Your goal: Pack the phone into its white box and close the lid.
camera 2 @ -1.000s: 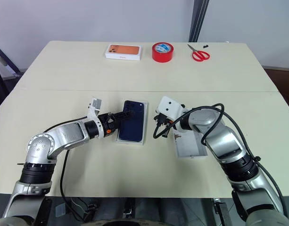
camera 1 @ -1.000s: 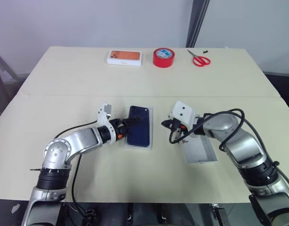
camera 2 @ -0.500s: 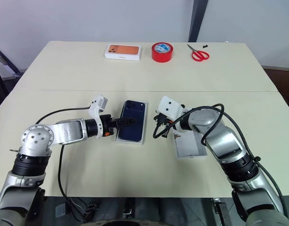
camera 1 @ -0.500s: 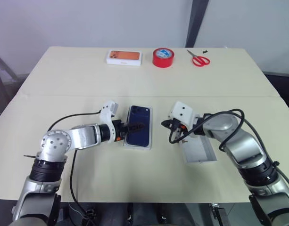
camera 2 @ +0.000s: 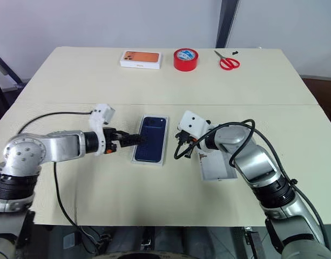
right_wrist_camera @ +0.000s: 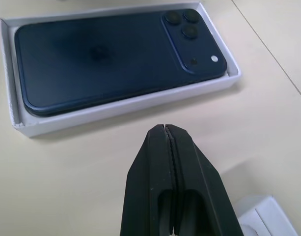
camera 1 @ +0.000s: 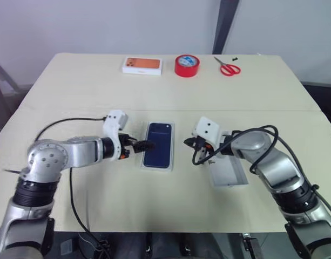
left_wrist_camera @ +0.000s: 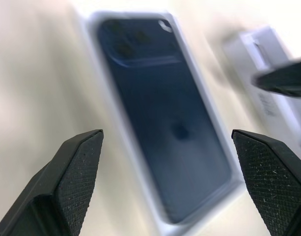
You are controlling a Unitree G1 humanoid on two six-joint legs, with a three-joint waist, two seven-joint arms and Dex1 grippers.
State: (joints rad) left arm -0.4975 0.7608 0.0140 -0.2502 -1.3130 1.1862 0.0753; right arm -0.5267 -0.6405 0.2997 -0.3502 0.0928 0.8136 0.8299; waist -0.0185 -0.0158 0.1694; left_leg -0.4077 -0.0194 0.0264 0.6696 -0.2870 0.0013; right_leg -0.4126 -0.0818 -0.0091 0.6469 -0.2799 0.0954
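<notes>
Phone [right_wrist_camera: 111, 54] sits in box [right_wrist_camera: 22, 125]; we'd pinch the light, stiff lid [camera 1: 228, 171] by its long rims, left jaws [camera 2: 134, 139] wide, right jaws [right_wrist_camera: 171, 162] closed empty.

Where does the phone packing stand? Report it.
Done: the phone lies flat in the white box, back up. In hand: nothing; the left hand is open beside the box, the right hand shut and empty. Left: the lid lies on the table by the right arm, not yet on the box.
</notes>
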